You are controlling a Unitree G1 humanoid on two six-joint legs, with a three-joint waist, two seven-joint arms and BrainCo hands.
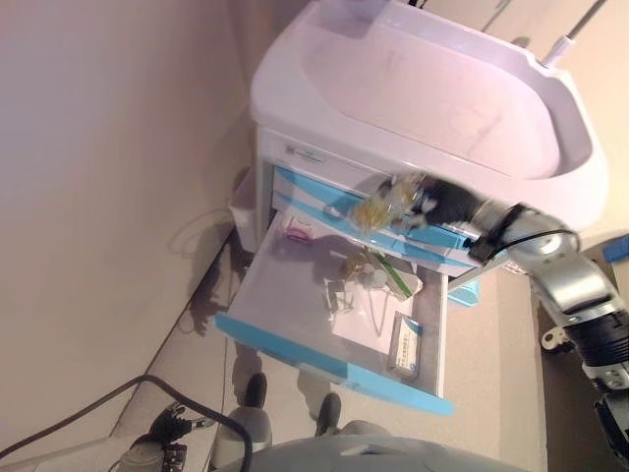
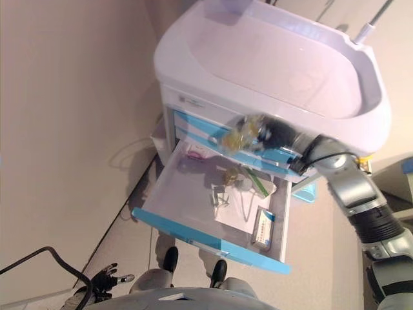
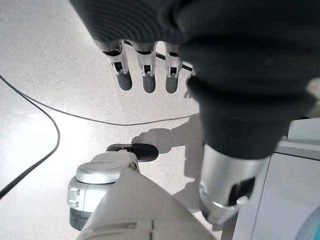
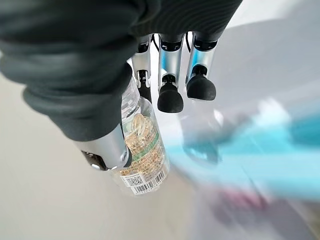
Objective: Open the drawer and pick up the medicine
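Clinic-like room: wheeled medical cart (image 1: 432,108), open supply drawer (image 1: 295,305).

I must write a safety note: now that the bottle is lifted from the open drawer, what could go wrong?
The right hand holds the clear medicine bottle between thumb and only some fingers, so it may slip and drop into the open drawer. The hand is near the closed drawer fronts, so it may bump them.
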